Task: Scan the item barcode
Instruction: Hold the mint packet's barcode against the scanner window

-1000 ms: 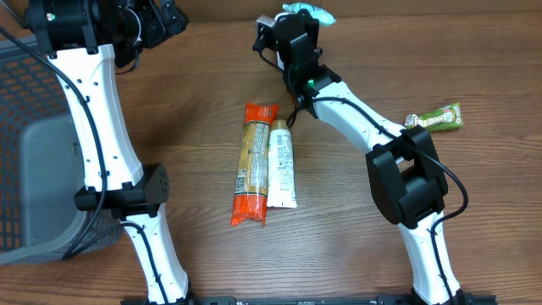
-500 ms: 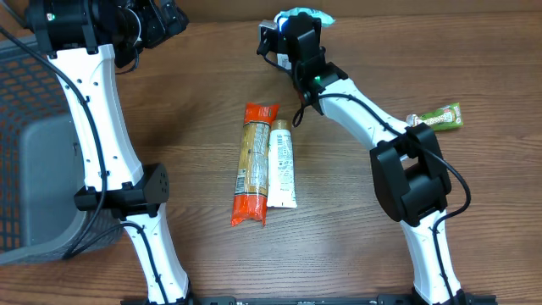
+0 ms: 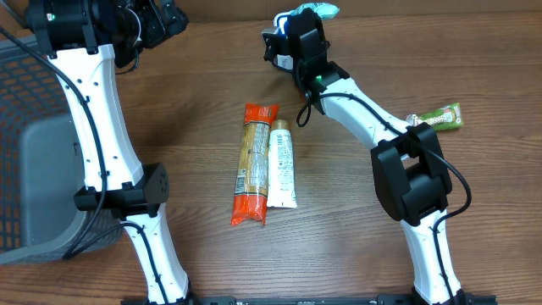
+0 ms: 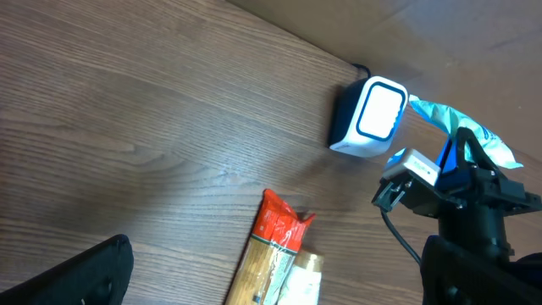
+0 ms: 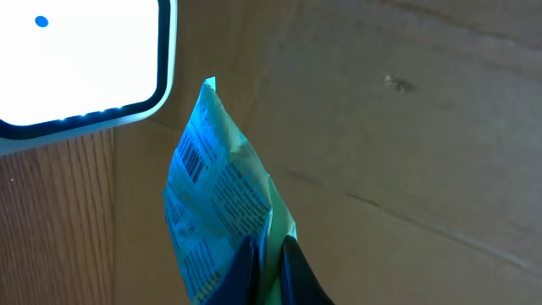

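Right fingers pinch pale blue plastic packet beside white box scanner.
Barcode end points toward its lit window; left fingers wide.

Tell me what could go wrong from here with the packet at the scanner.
1. The barcode on the pale blue crinkled plastic packet sits beside the glowing window of the white box-shaped scanner, not squarely facing it, so the read may fail.
2. The right pincer pinches only the packet's lower edge. The limp film could sag away from the window or slip out.
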`<action>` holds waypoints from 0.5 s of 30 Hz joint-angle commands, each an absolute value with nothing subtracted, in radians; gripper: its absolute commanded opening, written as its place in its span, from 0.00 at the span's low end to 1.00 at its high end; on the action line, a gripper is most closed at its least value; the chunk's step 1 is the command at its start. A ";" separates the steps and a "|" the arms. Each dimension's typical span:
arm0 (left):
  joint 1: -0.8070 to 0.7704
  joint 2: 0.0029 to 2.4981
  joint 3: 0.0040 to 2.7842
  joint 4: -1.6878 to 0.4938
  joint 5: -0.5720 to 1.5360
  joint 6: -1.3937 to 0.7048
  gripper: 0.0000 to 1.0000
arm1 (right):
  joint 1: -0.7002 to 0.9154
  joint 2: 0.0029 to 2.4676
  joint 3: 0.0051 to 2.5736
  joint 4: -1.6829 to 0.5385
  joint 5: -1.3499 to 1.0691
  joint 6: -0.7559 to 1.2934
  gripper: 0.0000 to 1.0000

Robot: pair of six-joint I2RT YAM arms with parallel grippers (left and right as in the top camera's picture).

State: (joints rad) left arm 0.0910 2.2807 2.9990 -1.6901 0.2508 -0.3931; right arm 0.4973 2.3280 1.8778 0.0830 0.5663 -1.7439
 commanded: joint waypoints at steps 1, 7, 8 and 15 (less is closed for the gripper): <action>0.078 2.276 2.999 -1.689 0.255 -0.404 1.00 | 0.516 2.318 1.886 0.101 0.582 -1.785 0.04; 0.078 2.276 2.999 -1.689 0.255 -0.404 1.00 | 0.517 2.318 1.886 0.147 0.570 -1.785 0.04; 0.078 2.276 2.999 -1.689 0.255 -0.404 1.00 | 0.517 2.318 1.886 0.149 0.570 -1.785 0.04; 0.078 2.276 2.999 -1.689 0.255 -0.404 1.00 | 0.517 2.318 1.886 0.148 0.561 -1.777 0.04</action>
